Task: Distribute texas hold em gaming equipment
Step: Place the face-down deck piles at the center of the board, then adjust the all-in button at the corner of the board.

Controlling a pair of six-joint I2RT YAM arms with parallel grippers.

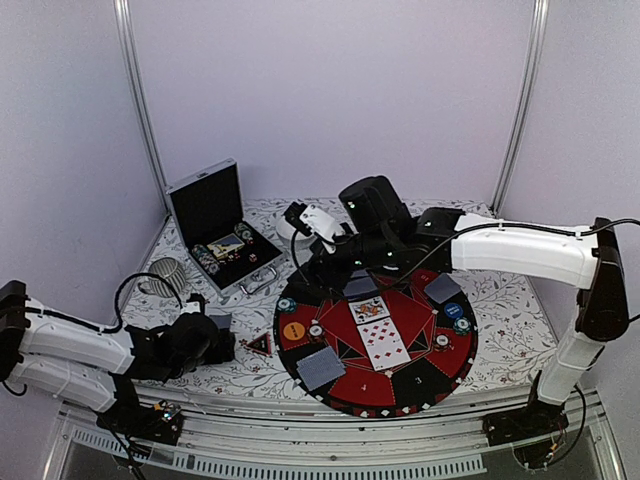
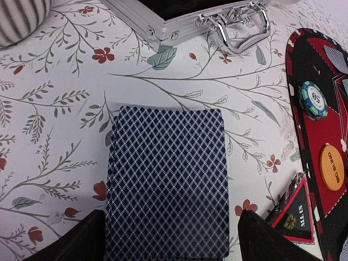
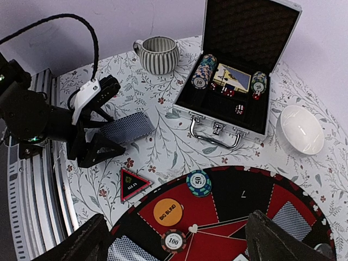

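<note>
Mid-deal, the left gripper [image 2: 171, 237] sits unclenched astride the card deck [image 2: 166, 174] near the left edge of the table [image 1: 505, 335], the right gripper [image 3: 174, 239] spread, seemingly empty, over the mat [image 1: 412, 386]; next needs a clean single-card pinch.

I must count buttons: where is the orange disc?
In the top view the orange disc lies left on the round mat, beside a striped chip.

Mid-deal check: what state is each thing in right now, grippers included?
Left gripper: open, straddling the deck.
Right gripper: open, empty, above the mat.
Deck: face down, squared.
Case: lid open, chips inside.
Mug: upright.
Bowl: upright, empty.
Centre cards: two, face up on the mat.
</note>
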